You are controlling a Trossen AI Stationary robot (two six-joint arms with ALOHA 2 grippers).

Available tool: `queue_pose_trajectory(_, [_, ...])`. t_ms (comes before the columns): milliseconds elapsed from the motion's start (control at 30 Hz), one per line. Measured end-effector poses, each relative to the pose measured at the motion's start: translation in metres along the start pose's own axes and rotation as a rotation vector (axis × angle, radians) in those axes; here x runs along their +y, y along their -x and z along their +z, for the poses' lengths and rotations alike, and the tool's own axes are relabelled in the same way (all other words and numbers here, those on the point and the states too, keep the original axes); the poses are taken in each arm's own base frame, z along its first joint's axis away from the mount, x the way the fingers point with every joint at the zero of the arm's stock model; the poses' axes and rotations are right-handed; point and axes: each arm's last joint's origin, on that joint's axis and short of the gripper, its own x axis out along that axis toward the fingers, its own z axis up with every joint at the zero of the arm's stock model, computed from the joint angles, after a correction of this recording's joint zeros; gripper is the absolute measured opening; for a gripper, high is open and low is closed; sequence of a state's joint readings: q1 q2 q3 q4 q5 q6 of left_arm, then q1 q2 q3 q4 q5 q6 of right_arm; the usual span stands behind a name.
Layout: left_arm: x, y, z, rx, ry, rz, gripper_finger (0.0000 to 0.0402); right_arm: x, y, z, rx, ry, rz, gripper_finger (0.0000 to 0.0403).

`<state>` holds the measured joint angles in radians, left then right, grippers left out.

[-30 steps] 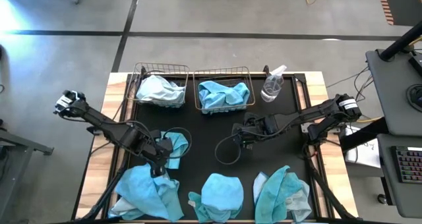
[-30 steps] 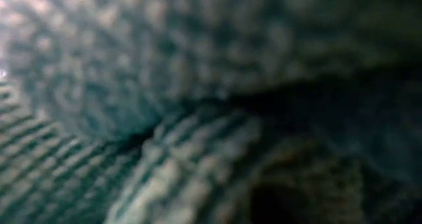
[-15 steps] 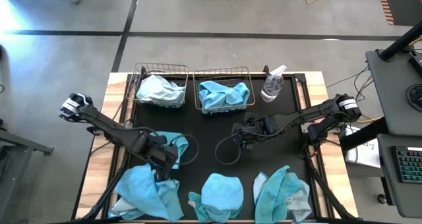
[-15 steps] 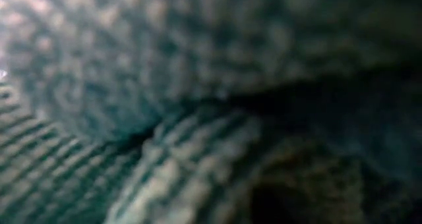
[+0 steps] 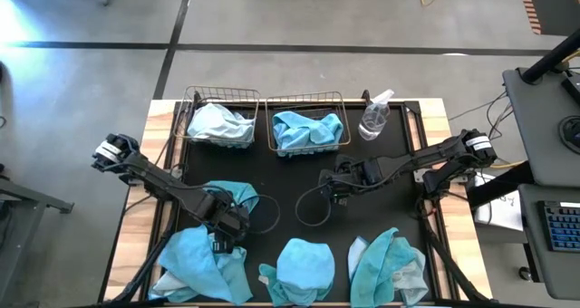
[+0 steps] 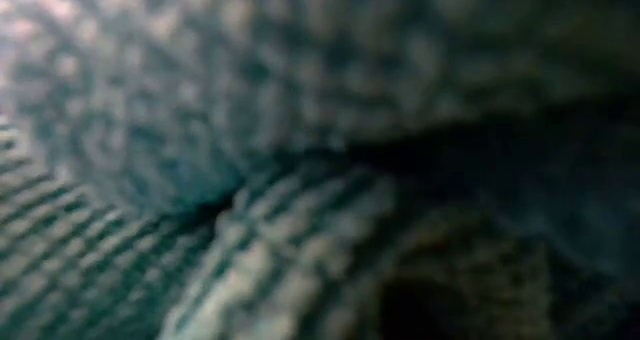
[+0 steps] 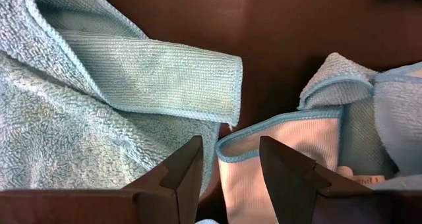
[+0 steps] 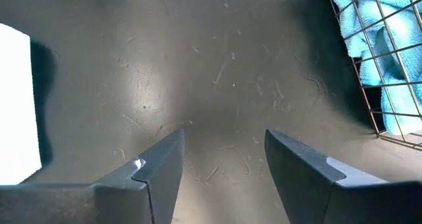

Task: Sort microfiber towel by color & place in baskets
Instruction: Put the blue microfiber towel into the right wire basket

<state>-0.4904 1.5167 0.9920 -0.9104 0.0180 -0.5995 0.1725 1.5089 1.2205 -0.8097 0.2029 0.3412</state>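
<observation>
Black mat (image 5: 290,177): towel (image 7: 99,99) before left gripper's (image 7: 227,159) parted jaws.

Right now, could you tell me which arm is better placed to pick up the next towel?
Left. The left gripper hangs open right over the towels at the table's near left, while the right gripper waits open over bare mat mid-table.

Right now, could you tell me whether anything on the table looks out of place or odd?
Yes: the low view is blocked by fuzzy turquoise cloth filling the picture, so a towel seems to lie against that camera. Also, a clear plastic spray bottle stands beside the right brassy wire basket, unrelated to the sorting.
</observation>
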Motion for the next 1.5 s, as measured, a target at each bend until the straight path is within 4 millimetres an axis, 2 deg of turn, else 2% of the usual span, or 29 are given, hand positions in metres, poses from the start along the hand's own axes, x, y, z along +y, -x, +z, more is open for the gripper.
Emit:
queue_pose_trajectory(533, [0.000, 0.000, 0.000, -0.007, -0.020, 0.009, 0.0134, -0.001, -0.006, -0.006, 0.024, -0.002, -0.008, 0.0206])
queue_pose_trajectory(900, [0.013, 0.000, 0.004, -0.055, -0.045, 0.161, 0.0134, -0.001, -0.008, -0.008, 0.021, -0.002, -0.008, 0.0206])
queue_pose_trajectory(1300, [0.035, -0.027, -0.011, 0.028, -0.003, 0.221, 0.0134, -0.001, -0.010, -0.009, 0.021, 0.001, -0.008, 0.0206])
queue_pose_trajectory(1500, [0.047, -0.038, -0.012, -0.009, 0.057, 0.259, 0.0134, 0.000, -0.010, -0.007, 0.009, 0.002, -0.003, 0.0206])
